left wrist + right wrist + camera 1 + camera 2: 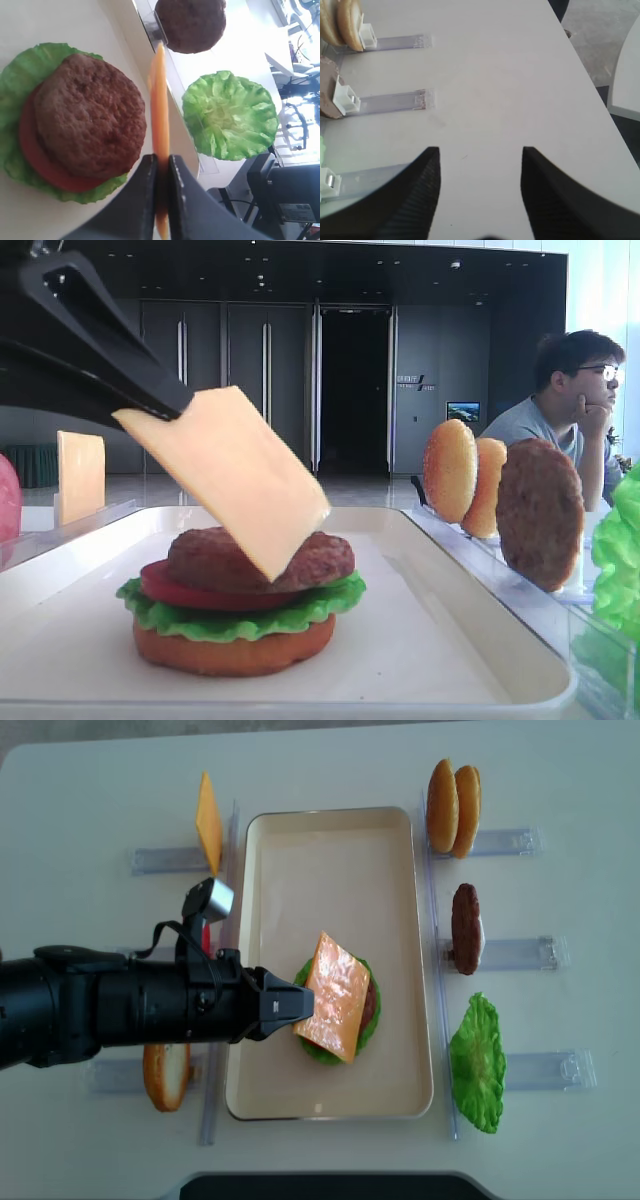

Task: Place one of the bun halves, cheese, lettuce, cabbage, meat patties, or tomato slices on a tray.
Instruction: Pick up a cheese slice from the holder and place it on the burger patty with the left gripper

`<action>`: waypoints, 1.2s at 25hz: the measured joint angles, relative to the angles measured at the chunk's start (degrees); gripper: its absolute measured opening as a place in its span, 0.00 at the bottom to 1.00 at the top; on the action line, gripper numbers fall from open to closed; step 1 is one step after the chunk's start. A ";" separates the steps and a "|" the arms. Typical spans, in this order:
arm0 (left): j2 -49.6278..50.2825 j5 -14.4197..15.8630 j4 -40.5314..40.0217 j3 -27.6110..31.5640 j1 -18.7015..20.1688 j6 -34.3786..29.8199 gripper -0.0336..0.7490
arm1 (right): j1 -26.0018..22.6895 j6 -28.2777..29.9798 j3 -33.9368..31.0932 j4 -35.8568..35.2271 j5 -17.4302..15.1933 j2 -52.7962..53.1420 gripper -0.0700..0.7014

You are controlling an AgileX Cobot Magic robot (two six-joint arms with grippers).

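Left arm (pixel 110 1005) black, cabled; silver camera block (pixel 208 900); black tapered tool (pixel 159 170).

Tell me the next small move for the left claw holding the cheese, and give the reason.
Probably lower and level the slice, then open. The left claw is shut on the cheese, which hangs tilted, its lower corner at or just above the meat patty topping the stack on the tray. Releasing from this tilt might let it slide off.
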State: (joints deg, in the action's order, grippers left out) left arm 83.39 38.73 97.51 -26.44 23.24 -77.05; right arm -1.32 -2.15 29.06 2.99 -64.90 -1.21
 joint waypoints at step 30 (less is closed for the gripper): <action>4.85 -3.72 0.11 -2.56 0.00 -2.54 0.42 | 0.00 0.00 0.00 0.00 0.00 0.00 0.55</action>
State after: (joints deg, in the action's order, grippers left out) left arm 88.24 35.02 97.61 -29.00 23.24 -79.60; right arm -1.32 -2.15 29.06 2.99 -64.90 -1.21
